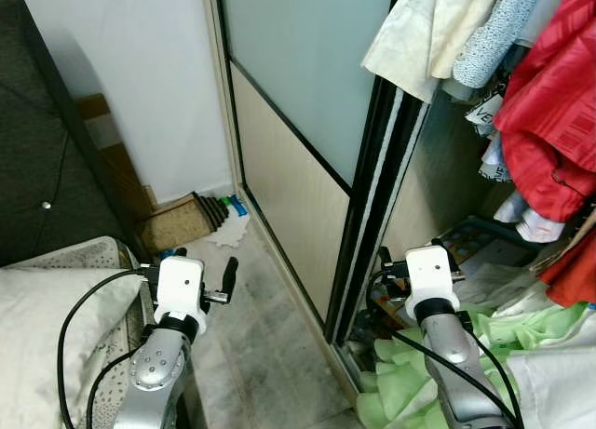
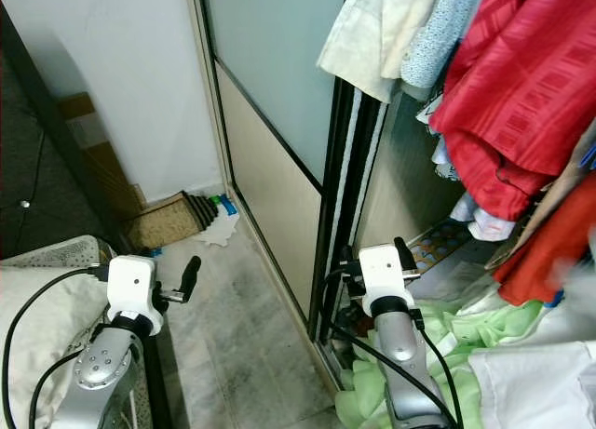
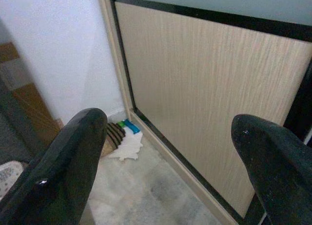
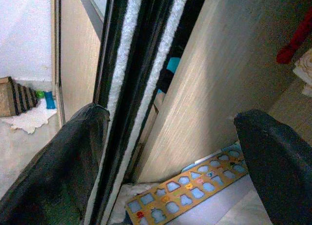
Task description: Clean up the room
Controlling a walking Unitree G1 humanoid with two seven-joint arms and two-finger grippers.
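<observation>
On the tiled floor (image 1: 270, 345) lies crumpled white cloth (image 1: 230, 232).

Place: home bedroom
Signs: wardrobe (image 1: 289, 159) (sliding door), hanging clothes (image 1: 549, 103), bed (image 1: 56, 308)

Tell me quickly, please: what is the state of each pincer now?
Left pincer: open, holding nothing, facing the wardrobe door.
Right pincer: open, holding nothing, at the door edge.

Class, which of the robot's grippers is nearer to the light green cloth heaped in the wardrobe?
Right. The right gripper hangs just above the light green cloth; the left gripper is across the sliding door, by the bed.
</observation>
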